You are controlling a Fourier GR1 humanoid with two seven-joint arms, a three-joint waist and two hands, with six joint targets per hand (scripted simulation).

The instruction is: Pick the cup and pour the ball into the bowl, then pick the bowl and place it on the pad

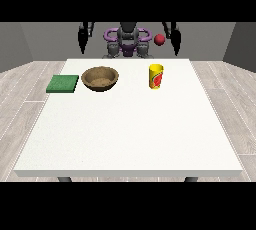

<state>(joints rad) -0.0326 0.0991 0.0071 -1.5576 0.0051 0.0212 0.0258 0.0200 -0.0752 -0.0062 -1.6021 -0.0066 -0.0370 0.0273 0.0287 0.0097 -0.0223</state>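
A yellow cup (156,76) with a red mark stands upright on the white table (130,134), right of centre at the far side. A red ball (159,39) shows above and behind the cup, in the air near the robot. A brown bowl (100,78) sits left of the cup. At the table's far left edge lies a flat green pad (63,83). The hand at the view's left (82,40) hangs behind the table's far edge, well away from the bowl. The hand at the view's right (175,41) hangs likewise, just right of the ball.
The robot's grey and purple torso (128,41) stands behind the table's far edge. A grey wooden floor (20,99) surrounds the table.
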